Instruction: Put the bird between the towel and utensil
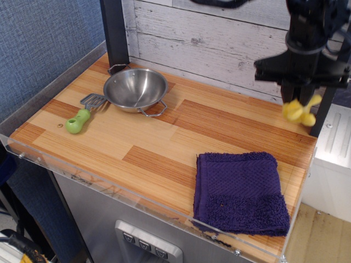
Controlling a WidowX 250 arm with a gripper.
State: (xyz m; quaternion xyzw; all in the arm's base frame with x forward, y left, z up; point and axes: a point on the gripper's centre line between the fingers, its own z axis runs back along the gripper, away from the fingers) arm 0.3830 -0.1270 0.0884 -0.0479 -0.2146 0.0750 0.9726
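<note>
The yellow plush bird (299, 110) hangs in my gripper (296, 98), which is shut on it and holds it in the air above the table's far right corner. The dark purple towel (240, 192) lies flat at the front right, below and in front of the gripper. The utensil, a spatula with a lime-green handle (78, 120) and a slotted grey head (93, 100), lies at the left, beside the steel bowl. Bare wood lies between the towel and the spatula.
A round steel bowl (135, 89) with wire handles stands at the back left, its rim over the spatula head. A black post (114, 33) rises behind it. A white plank wall (208, 38) backs the table. A clear plastic lip (109, 183) edges the front.
</note>
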